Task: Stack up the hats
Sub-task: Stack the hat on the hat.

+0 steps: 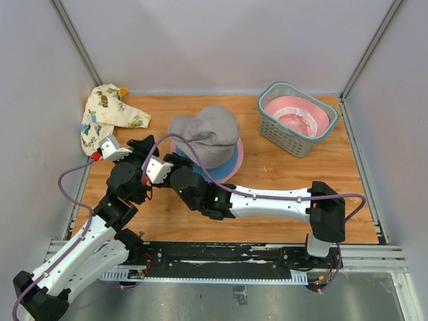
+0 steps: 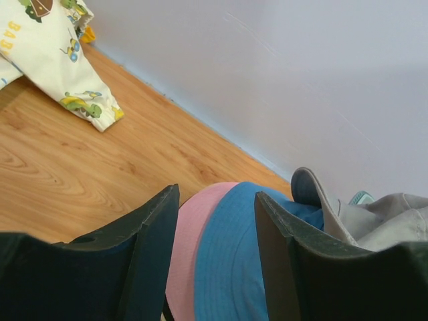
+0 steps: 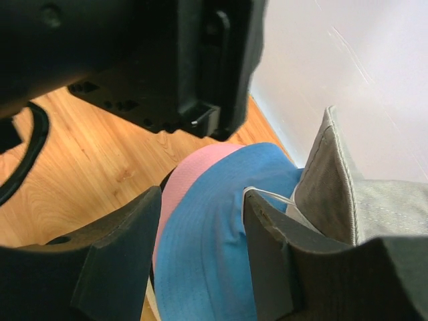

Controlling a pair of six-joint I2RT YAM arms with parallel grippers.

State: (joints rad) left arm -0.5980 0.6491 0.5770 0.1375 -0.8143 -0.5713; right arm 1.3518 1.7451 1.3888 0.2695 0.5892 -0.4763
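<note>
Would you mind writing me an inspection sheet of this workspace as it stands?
Surface: wooden table, no spills seen.
Job's things: grey hat on blue hat on pink hat, stacked mid-table; second pink hat inside the basket.
Clutter: slatted basket, far right; cream printed cloth in the far left corner.
Grippers: left gripper and right gripper both open, the left one left of the stack, the right one at its near left edge.
Cables: purple cables along both arms.
Surroundings: pale walls, metal frame posts.
</note>
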